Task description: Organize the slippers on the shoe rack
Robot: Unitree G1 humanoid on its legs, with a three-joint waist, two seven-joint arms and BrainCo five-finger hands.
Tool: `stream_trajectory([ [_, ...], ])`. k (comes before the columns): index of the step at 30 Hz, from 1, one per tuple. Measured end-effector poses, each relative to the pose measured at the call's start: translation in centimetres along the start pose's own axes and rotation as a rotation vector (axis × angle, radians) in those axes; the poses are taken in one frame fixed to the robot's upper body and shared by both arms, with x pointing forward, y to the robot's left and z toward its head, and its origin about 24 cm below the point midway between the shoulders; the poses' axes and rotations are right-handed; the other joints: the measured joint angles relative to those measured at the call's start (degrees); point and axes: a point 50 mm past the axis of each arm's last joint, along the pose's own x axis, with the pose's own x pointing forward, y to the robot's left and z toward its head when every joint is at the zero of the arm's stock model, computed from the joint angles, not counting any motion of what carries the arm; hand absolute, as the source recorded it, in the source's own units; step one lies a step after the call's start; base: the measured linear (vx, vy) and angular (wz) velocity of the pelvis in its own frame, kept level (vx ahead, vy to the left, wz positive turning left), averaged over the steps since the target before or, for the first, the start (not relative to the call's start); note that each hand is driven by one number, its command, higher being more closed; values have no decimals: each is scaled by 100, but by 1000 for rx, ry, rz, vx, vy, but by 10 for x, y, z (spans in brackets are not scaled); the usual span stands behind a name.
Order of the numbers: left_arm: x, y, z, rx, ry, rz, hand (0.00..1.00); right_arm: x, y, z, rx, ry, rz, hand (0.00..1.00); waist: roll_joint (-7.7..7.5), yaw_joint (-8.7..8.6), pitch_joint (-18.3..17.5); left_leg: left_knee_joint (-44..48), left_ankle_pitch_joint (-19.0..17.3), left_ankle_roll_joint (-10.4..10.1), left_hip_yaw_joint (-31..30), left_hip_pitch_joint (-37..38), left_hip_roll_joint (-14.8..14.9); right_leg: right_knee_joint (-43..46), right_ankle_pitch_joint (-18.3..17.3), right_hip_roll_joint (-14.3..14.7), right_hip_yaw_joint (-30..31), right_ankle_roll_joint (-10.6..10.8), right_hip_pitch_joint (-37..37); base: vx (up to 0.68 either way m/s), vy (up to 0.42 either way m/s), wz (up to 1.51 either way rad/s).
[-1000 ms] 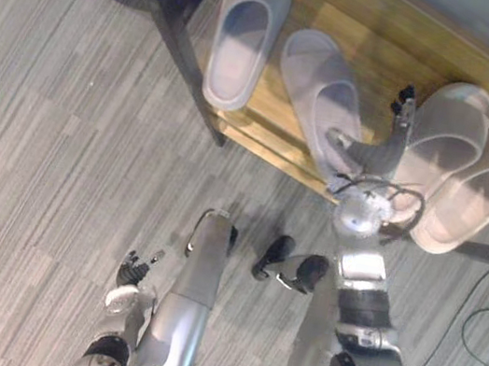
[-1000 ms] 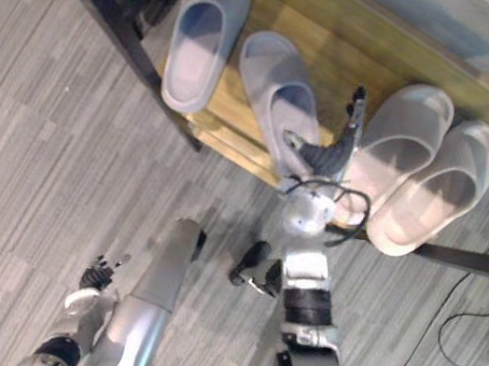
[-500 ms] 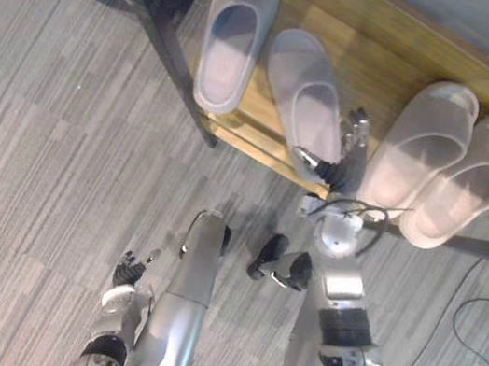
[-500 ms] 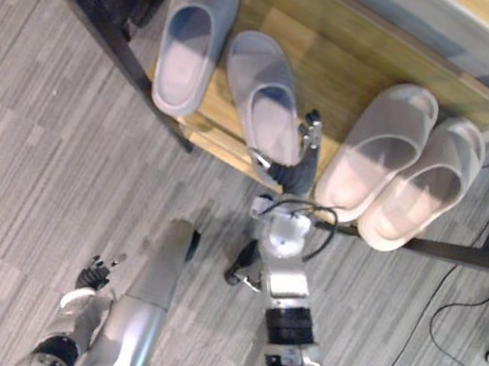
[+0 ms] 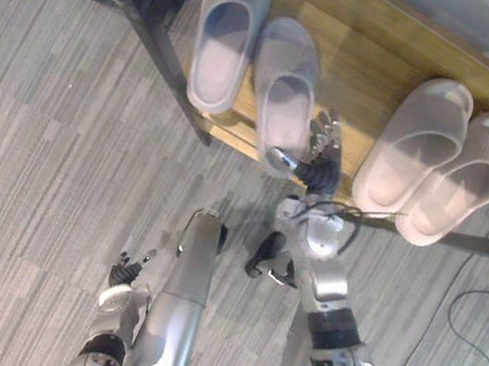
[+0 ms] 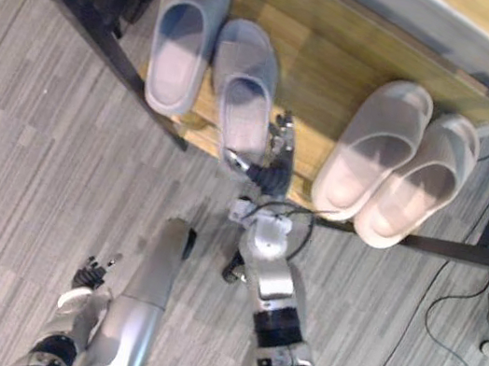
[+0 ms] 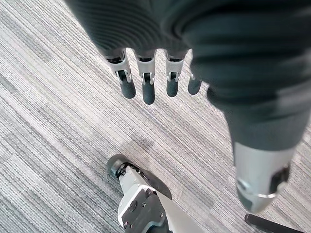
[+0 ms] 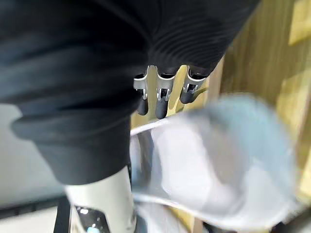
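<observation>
On the wooden shoe rack [image 5: 379, 65] above grey carpet [image 5: 41, 157], the right hand [image 5: 323, 154] pushes a grey slipper [image 5: 284, 95] with open fingers [image 8: 160, 104]; the left hand [image 5: 126, 271] hangs with fingers loose.

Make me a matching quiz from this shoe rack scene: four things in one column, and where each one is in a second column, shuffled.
Column one
1. left hand
2. right hand
3. leftmost grey slipper
4. rightmost pink slipper

Column two
A. at the right end of the shoe rack
B. hanging low over the carpet
C. pushing the second grey slipper at its heel
D. beside the black post

Pairs: 1-B, 2-C, 3-D, 4-A
</observation>
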Motion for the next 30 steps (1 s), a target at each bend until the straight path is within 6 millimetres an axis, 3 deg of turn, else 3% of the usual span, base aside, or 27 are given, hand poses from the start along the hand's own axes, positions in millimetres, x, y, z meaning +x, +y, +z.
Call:
stream_trajectory([
  [15, 1, -3, 2, -2, 3, 13, 0, 13, 8, 8, 139, 0, -29, 0, 106, 28, 70, -10, -2, 7, -30, -9, -55, -1, -2, -34, -13, -3, 10, -2, 3, 1],
  [25, 1, -15, 4, -11, 0, -16, 0, 35, -6, 21, 145, -40, -97, 0, 277, 159, 167, -55, 7, -6, -53, -6, -65, 0, -8, -43, -34, -14, 7, 0, 0, 0],
  [30, 1, -16, 4, -14, -1, -20, 0, 38, -12, 21, 139, -37, -117, 0, 284, 173, 170, -54, 18, -26, -42, 7, -61, 1, -7, -42, -29, -15, 13, 0, 0, 0],
])
